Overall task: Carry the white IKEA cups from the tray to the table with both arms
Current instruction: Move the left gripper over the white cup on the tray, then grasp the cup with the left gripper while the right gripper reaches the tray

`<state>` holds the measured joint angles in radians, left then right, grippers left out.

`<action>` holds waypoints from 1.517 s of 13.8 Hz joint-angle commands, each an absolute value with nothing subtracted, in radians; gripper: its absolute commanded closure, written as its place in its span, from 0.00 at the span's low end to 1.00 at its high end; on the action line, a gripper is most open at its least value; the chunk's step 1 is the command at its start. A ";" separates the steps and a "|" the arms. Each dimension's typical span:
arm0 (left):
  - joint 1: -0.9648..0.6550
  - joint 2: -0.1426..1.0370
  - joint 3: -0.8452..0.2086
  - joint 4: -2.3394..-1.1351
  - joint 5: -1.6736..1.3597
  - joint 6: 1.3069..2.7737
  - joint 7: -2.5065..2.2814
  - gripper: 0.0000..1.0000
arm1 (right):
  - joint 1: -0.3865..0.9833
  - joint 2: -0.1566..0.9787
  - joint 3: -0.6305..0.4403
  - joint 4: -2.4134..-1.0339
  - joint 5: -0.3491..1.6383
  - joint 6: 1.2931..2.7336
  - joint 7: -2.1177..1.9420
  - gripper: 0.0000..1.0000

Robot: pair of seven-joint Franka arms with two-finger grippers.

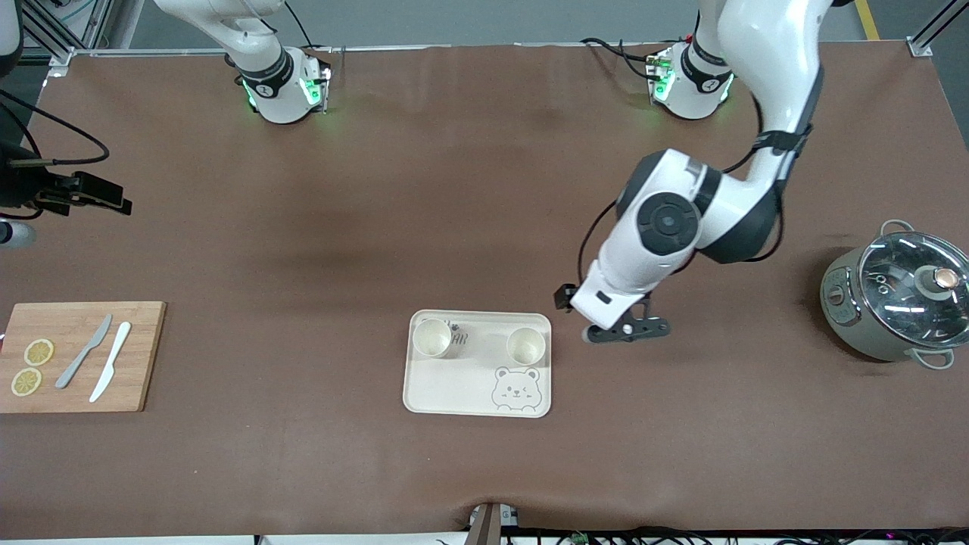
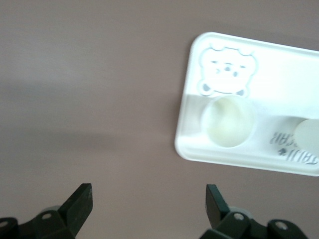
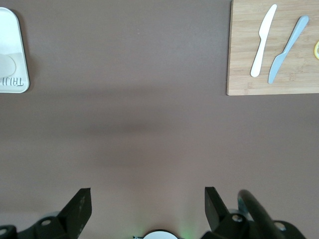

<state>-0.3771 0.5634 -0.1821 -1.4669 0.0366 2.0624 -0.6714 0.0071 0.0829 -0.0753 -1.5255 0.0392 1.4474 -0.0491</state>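
Both white IKEA cups [image 1: 432,337] sit upright on the tray [image 1: 454,397], untouched; left tool [image 1: 627,331] hangs spread beside it over the counter [image 1: 484,227], presumably approaching (right tool [image 3: 144,209] spread, waiting).

The setting was a robotics laboratory test bench. Two white jointed arms [image 1: 681,227] were bolted to the table [image 1: 469,227], their bases lit green, with cables running from them. Aluminium framing stood at the table's corners above a grey floor. A plain brown cloth covered the surface, and kitchen props were staged on it: a wooden cutting board [image 1: 76,356] and a lidded pot [image 1: 897,303].
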 commanded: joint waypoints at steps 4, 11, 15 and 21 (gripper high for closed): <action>-0.419 0.701 -0.176 -1.437 0.057 2.256 -0.818 0.03 | -0.015 0.115 -0.061 -1.500 0.044 1.460 -0.057 0.00; -0.431 0.795 -0.170 -1.439 0.066 2.410 -0.772 0.45 | 0.026 0.233 -0.055 -1.505 0.049 1.580 -0.052 0.00; -0.430 0.804 -0.170 -1.439 0.067 2.408 -0.752 0.96 | 0.064 0.311 -0.055 -1.503 0.054 1.667 -0.009 0.00; -0.423 0.787 -0.169 -1.439 0.069 2.408 -0.723 1.00 | 0.126 0.432 -0.055 -1.502 0.156 1.784 0.133 0.00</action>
